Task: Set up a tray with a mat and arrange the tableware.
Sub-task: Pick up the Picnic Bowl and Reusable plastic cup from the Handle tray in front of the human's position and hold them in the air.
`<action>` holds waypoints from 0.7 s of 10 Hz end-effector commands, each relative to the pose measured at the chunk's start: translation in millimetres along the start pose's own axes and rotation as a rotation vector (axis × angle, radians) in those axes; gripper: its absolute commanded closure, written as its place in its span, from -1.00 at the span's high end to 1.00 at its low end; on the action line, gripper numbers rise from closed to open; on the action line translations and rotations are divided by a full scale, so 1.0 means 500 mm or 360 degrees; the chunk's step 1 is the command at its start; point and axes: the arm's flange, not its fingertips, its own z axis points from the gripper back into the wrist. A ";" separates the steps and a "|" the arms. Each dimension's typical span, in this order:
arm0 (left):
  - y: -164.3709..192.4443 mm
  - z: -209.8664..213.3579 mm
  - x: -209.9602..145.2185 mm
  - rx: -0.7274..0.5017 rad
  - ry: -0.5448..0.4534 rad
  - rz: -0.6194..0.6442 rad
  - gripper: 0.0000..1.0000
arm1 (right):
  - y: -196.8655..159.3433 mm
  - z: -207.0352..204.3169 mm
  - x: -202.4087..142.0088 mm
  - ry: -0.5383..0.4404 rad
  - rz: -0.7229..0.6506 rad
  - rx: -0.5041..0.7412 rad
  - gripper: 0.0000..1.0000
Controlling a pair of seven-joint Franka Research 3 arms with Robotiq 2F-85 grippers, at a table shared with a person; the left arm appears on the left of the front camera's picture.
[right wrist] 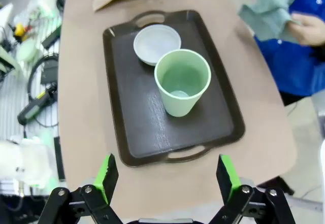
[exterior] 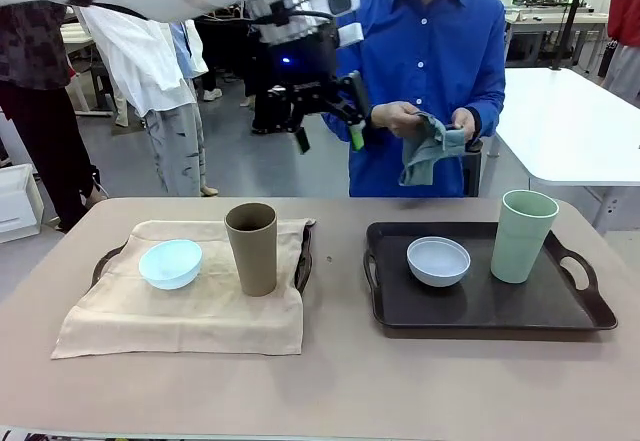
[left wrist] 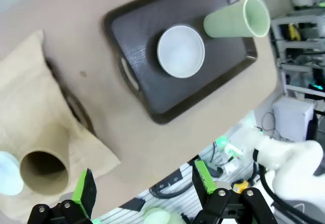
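Hovering with the left tool (exterior: 329,139) high above the surface (exterior: 330,381), between the two trays and just in front of the person (exterior: 430,51), fingers spread wide and holding nothing. Hanging likewise with the right tool (right wrist: 166,172) above the right tray (right wrist: 142,127), toward one handle end, pads well apart, empty too. Reading the job as roughly half done. Counting as finished: the left tray (exterior: 105,261) covered by a beige mat (exterior: 180,316), draped over the rim and onto the surface, with the blue bowl (exterior: 170,263) and the brown cup (exterior: 251,248) standing upright on top, side by side, close but seemingly not touching. Counting as left: the right tray, bare of any mat, yet already carrying the white bowl (exterior: 438,261) and the green cup (exterior: 524,236), both upright, the cup nearer the right handle, just beside the bowl. Noting a grey-green cloth (exterior: 430,151) bunched in both of the person's hands (exterior: 395,118) beyond the far edge, probably the second mat, though not certain from here. Expecting, then, a need to clear bowl and cup off the right tray, spread the cloth flat inside, and set both back on top.
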 end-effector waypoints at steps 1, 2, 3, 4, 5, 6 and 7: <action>-0.035 -0.039 0.072 0.0108 -0.0075 0.0096 1.00 | -0.001 -0.038 -0.011 -0.0028 0.0257 0.0129 1.00; -0.051 -0.081 0.094 0.0189 -0.0126 0.0131 1.00 | -0.005 -0.053 -0.011 -0.0073 0.0318 0.0187 1.00; -0.060 -0.120 0.119 0.0261 -0.0152 0.0145 1.00 | -0.015 -0.070 -0.007 -0.0063 0.0395 0.0271 1.00; -0.063 -0.140 0.130 0.0253 -0.0135 0.0164 1.00 | -0.019 -0.084 -0.004 -0.0073 0.0407 0.0335 1.00; -0.057 -0.155 0.125 0.0223 -0.0108 0.0158 1.00 | -0.023 -0.091 -0.004 -0.0107 0.0387 0.0367 1.00; -0.051 -0.146 0.103 0.0200 -0.0123 0.0104 1.00 | -0.001 -0.082 -0.002 -0.0066 0.0362 0.0257 1.00; -0.051 -0.146 0.103 0.0200 -0.0123 0.0104 1.00 | -0.001 -0.082 -0.002 -0.0066 0.0362 0.0257 1.00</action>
